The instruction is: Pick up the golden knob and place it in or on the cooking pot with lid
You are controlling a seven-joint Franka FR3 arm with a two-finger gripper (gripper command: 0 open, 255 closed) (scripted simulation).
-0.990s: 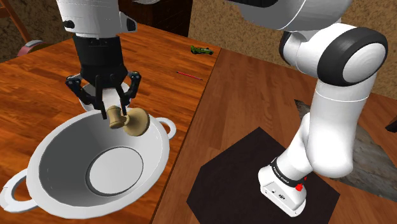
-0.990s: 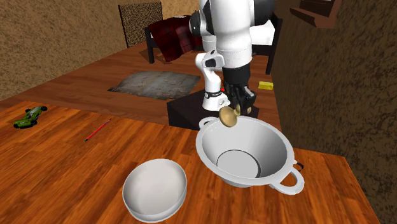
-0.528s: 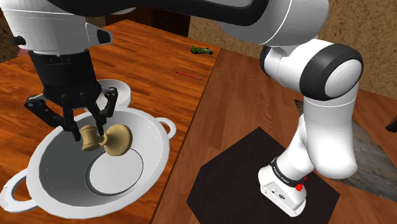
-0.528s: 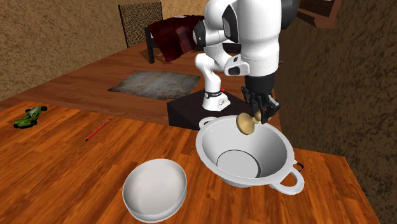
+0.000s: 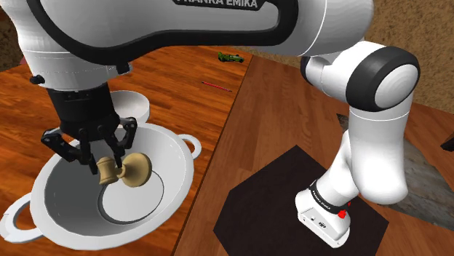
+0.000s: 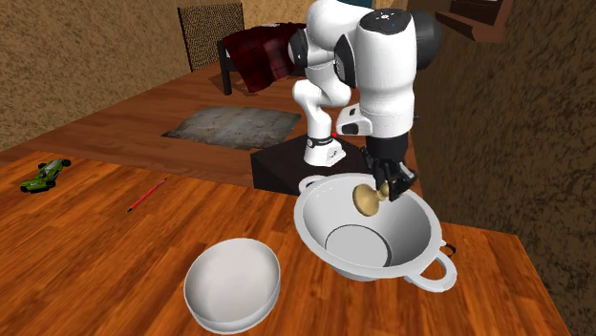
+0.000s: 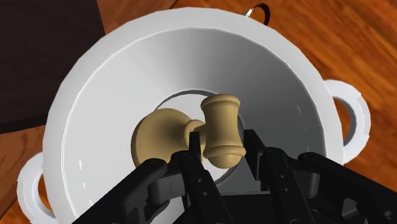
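The knob [image 5: 125, 170] is pale gold, with a round disc head and a turned stem. My black gripper [image 5: 103, 164] is shut on its stem and holds it above the inside of the white two-handled cooking pot [image 5: 178, 169]. In the second exterior view the knob [image 6: 368, 199] hangs in the gripper [image 6: 388, 191] over the pot's [image 6: 315, 239] open bowl. The wrist view looks straight down: the knob [image 7: 191, 132] sits clasped between the fingers [image 7: 197, 167], with the pot's flat bottom [image 7: 267, 121] directly below.
A white bowl stands upright on the wooden table [image 6: 86, 267] beside the pot. A red stick [image 6: 145, 197] and a green toy car [image 6: 44, 174] lie farther off. The robot's base stands on a black stand [image 5: 284, 204].
The gripper has carried the knob from the pot's rim to over its middle and lowered it into the bowl. The grip has stayed the same.
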